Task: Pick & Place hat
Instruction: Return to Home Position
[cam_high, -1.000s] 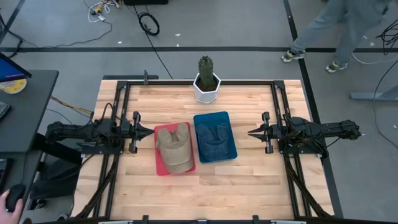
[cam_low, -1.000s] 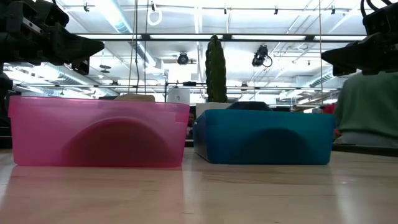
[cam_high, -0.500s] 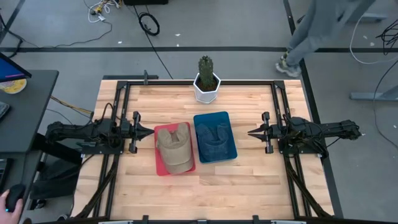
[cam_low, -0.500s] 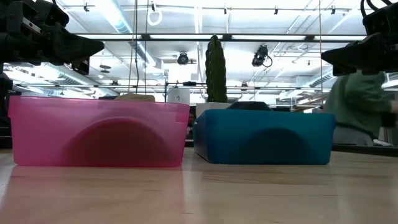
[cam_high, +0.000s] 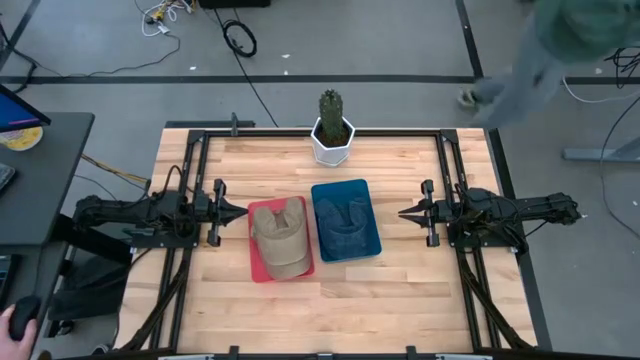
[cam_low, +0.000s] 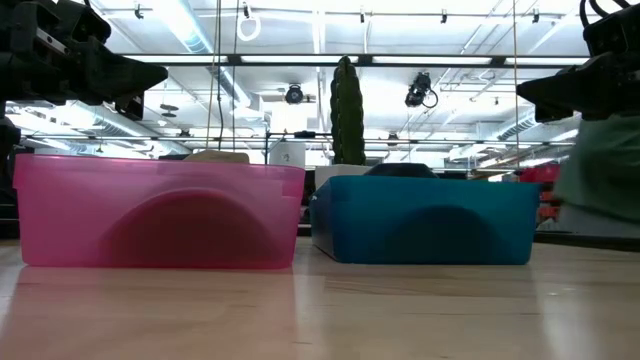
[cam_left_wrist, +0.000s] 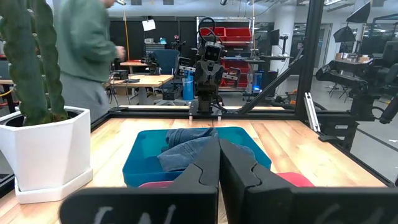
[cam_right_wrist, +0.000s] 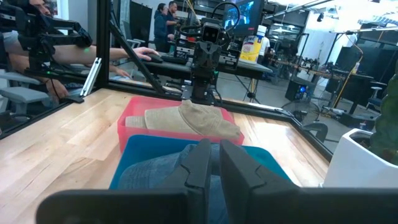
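wooden table (cam_high: 400, 290), brown cap (cam_high: 281, 238) in red bin (cam_high: 259, 268), left claw (cam_high: 243, 214), right claw (cam_high: 402, 213) both together

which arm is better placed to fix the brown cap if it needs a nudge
Left, probably. The left claw sits shut just beside the red bin holding the brown cap; the right claw, also shut, would have to reach over the blue bin first.

Brown cap (cam_high: 281, 240), red bin (cam_high: 257, 271)
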